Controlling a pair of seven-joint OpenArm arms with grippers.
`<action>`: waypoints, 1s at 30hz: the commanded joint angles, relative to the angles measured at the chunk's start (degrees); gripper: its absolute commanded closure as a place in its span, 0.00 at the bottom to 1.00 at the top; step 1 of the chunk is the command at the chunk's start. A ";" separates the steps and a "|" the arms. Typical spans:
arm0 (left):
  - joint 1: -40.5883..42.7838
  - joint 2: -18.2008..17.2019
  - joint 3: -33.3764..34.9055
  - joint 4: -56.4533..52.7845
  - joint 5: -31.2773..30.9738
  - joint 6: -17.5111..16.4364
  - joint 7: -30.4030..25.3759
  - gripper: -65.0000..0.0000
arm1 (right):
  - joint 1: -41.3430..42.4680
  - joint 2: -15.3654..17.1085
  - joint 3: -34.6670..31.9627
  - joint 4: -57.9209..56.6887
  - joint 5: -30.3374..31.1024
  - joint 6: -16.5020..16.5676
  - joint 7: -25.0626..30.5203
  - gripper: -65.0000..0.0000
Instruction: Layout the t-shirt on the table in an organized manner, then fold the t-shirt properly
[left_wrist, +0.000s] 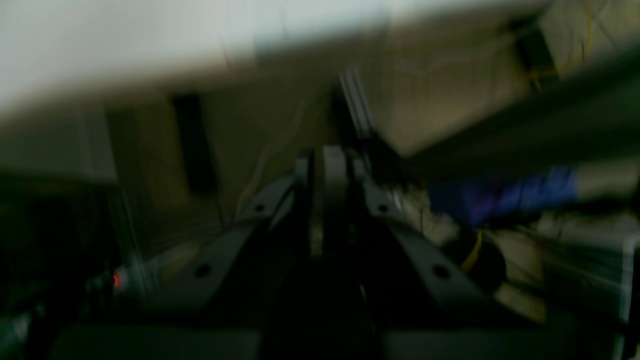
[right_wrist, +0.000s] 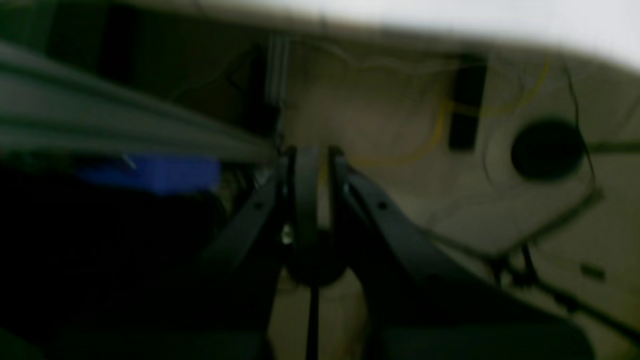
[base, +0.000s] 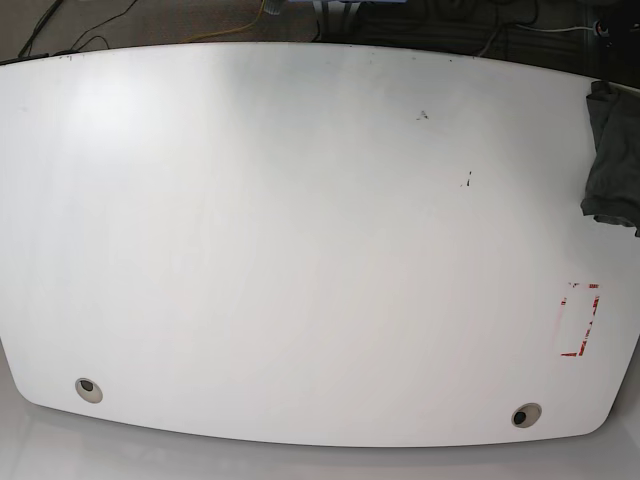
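Note:
The t-shirt (base: 612, 155) lies as a crumpled dark grey heap at the far right edge of the white table (base: 300, 250), partly cut off by the frame. Neither arm shows in the base view. The left wrist view is blurred; my left gripper (left_wrist: 332, 167) has its fingers pressed together with nothing visible between them. In the equally blurred right wrist view, my right gripper (right_wrist: 312, 157) also has its fingers together. No cloth shows in either wrist view, and both look past the table's edge (left_wrist: 100, 40) toward the floor.
A red tape rectangle (base: 580, 320) marks the table's right side, with dark specks (base: 467, 180) above it. Two round grommets (base: 88, 389) (base: 525, 415) sit near the front edge. Cables and a blue object (right_wrist: 155, 172) lie on the floor beyond the table.

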 joint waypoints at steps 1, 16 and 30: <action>0.30 -0.07 -0.12 -3.45 -0.43 -0.04 -1.22 0.97 | 0.62 0.21 0.43 -4.17 0.69 0.53 1.12 0.95; -14.64 -2.97 0.14 -27.45 0.01 0.04 -1.31 0.97 | 17.77 0.39 0.52 -30.54 0.08 5.02 2.96 0.95; -27.57 -4.82 0.14 -47.41 1.86 0.13 -1.22 0.97 | 33.42 3.73 0.35 -52.08 -0.01 7.39 2.96 0.95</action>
